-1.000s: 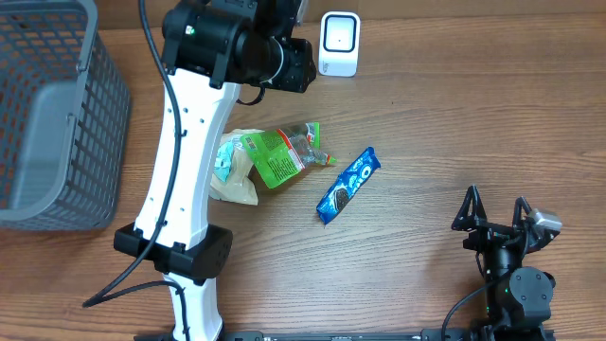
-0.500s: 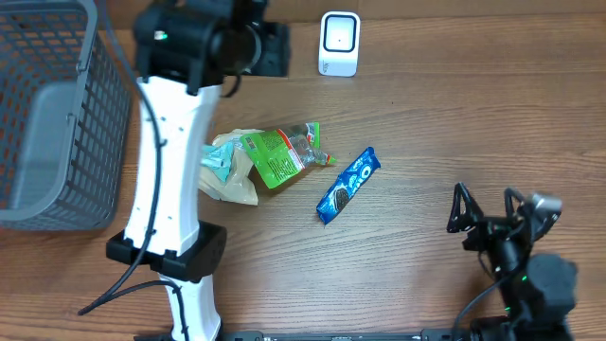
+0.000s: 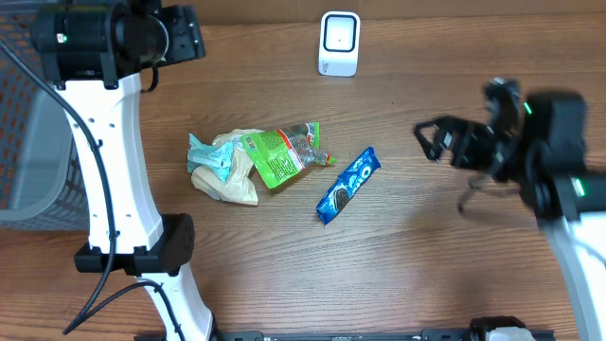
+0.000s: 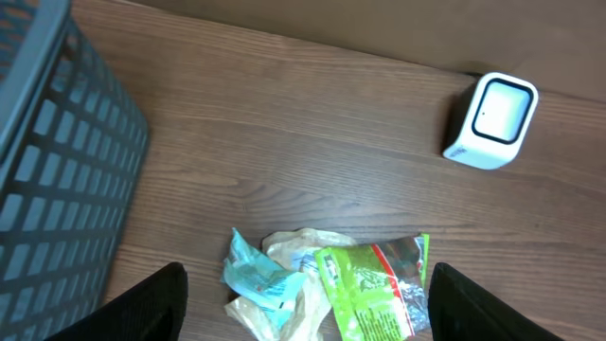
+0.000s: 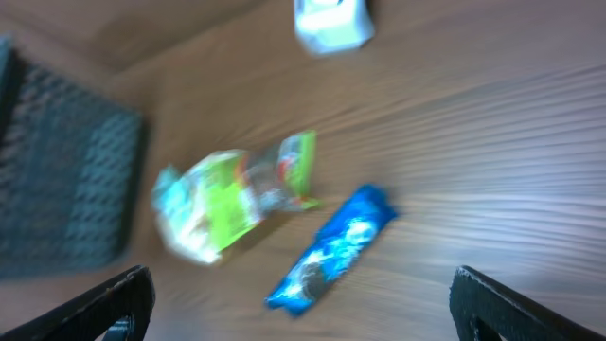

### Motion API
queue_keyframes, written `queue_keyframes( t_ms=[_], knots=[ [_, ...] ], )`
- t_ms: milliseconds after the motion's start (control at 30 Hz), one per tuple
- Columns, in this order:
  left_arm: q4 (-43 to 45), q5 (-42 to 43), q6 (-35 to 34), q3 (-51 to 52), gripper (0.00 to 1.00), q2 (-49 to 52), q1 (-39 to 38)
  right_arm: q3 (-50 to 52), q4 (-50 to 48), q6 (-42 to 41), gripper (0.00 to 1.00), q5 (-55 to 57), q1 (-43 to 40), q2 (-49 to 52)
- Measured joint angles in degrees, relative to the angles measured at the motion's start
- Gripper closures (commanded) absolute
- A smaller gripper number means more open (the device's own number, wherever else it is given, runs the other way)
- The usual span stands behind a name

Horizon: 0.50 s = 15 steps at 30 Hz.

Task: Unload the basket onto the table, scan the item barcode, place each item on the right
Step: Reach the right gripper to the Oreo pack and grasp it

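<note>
Now, left gripper (image 4: 312,308), right gripper (image 5: 308,301) both released, empty. Cookie pack (image 3: 347,185), six o'clock of scanner (image 3: 339,43), visible overhead, right wrist only.

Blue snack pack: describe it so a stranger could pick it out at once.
On the wooden table, look in front of the white scanner standing at the far edge. Just right of the crumpled pile with the green-labelled bottle lies the blue snack pack. It is the only slim blue wrapper, lying diagonally.

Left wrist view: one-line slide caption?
Open left gripper above a pile of crumpled litter; grey basket at left, white scanner upper right.
</note>
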<state>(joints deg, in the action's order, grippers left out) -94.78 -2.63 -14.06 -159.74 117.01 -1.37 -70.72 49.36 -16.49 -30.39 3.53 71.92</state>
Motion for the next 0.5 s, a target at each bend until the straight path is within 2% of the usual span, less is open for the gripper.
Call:
queue_keyframes(
  t_ms=[167,233,333,500],
  knots=[
    [-0.55,-0.02,-0.02,0.00,0.23,0.00,0.76,-1.36,-3.52,-0.15,0.00,-16.39,0.35,13.57],
    [-0.94,-0.02,0.00,0.00,0.23,0.00,0.76,-1.36,-2.40,-0.22,0.05,-19.08,1.36,17.14],
    [-1.38,-0.02,0.00,0.00,0.23,0.00,0.76,-1.36,1.03,-2.27,0.06,-16.81,5.29,20.48],
    [-1.46,-0.04,0.00,0.00,0.23,0.00,0.76,-1.36,4.35,-13.25,0.09,-1.38,15.21,21.05]
  ],
)
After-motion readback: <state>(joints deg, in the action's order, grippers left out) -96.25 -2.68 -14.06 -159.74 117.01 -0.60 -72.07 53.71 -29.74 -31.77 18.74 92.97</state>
